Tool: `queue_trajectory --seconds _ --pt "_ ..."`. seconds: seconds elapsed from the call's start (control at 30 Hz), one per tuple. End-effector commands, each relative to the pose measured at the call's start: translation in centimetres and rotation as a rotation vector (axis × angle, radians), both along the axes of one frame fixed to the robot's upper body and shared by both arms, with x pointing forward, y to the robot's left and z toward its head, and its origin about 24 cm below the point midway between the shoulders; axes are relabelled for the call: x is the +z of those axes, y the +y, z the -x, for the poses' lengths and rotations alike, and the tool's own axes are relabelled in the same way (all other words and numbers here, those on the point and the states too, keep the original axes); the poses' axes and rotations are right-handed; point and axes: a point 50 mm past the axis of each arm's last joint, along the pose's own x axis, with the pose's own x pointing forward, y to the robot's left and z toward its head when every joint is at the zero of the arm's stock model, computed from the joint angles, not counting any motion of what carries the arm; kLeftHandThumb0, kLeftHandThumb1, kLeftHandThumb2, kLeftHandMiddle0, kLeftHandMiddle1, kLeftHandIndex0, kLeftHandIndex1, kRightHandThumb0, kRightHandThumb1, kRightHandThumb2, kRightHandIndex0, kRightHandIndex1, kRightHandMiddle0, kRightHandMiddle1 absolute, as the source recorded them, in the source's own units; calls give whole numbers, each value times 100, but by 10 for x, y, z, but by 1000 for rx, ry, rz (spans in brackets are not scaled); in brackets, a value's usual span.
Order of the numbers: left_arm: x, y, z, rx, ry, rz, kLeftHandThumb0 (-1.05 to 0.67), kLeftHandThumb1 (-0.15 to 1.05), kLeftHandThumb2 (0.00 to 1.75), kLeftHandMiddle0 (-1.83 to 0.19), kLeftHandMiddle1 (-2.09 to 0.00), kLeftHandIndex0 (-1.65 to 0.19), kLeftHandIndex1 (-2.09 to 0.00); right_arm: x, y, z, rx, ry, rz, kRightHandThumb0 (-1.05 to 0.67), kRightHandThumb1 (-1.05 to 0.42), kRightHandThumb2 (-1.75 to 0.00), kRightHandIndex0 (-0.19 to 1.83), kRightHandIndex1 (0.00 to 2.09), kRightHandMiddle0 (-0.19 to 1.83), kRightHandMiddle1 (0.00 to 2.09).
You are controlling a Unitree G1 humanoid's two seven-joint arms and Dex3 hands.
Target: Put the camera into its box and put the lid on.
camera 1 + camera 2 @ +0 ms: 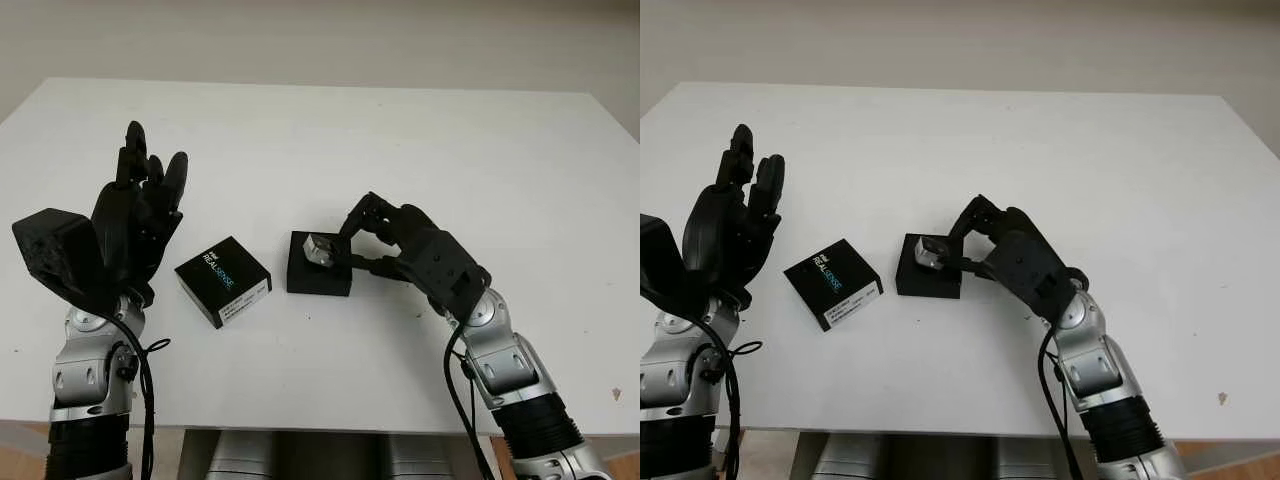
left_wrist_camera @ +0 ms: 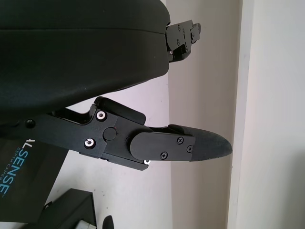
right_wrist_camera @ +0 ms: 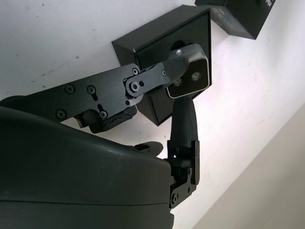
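Right wrist view gives you the relation that matters: the silver camera (image 3: pixel 190 71) is between the fingers (image 3: pixel 183 119) of your right hand (image 1: pixel 360 240) and sits directly over the black box (image 3: pixel 162 52), its long axis tilted across the box opening rather than lined up with it. You cannot tell whether it already touches the insert. Your grip is half spread, opening around the camera's body. The lid (image 1: pixel 222 281), printed RealSense, lies flat on the white table (image 1: pixel 330 140) just beside the box, on your left. Your left hand (image 1: pixel 140 215) is nearer the lid, raised above the table, open and holding nothing.
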Motion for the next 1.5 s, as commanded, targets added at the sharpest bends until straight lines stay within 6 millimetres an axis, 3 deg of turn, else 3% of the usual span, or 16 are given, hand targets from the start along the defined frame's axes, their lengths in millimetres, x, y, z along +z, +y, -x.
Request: queue_trajectory --seconds 0.0,0.1,0.27,0.73,1.1,1.47 --pt "4 0 1 2 -17 -5 -69 105 32 19 -4 18 -5 12 -3 -5 4 -18 5 -50 -93 -5 26 3 13 114" --pt "4 0 1 4 -19 -3 -69 105 32 19 -5 18 -5 17 -4 -6 18 -6 7 -54 -90 -5 21 3 13 93" --pt "4 0 2 4 -21 0 -68 105 32 19 -5 17 -6 23 -7 -9 37 -14 11 -56 -88 -5 18 4 16 78" --pt "4 -1 1 1 -23 -3 -69 105 33 19 -3 19 -5 17 1 -3 59 -44 32 -58 -86 -5 19 5 18 72" --pt "7 1 2 1 -22 0 -69 105 32 19 -4 19 -5 5 11 5 76 -37 39 -59 -88 -6 19 5 20 77" --pt "7 2 3 1 -18 -3 -69 105 31 19 -2 19 -4 -8 21 8 51 -54 27 -53 -87 -5 25 7 22 104"
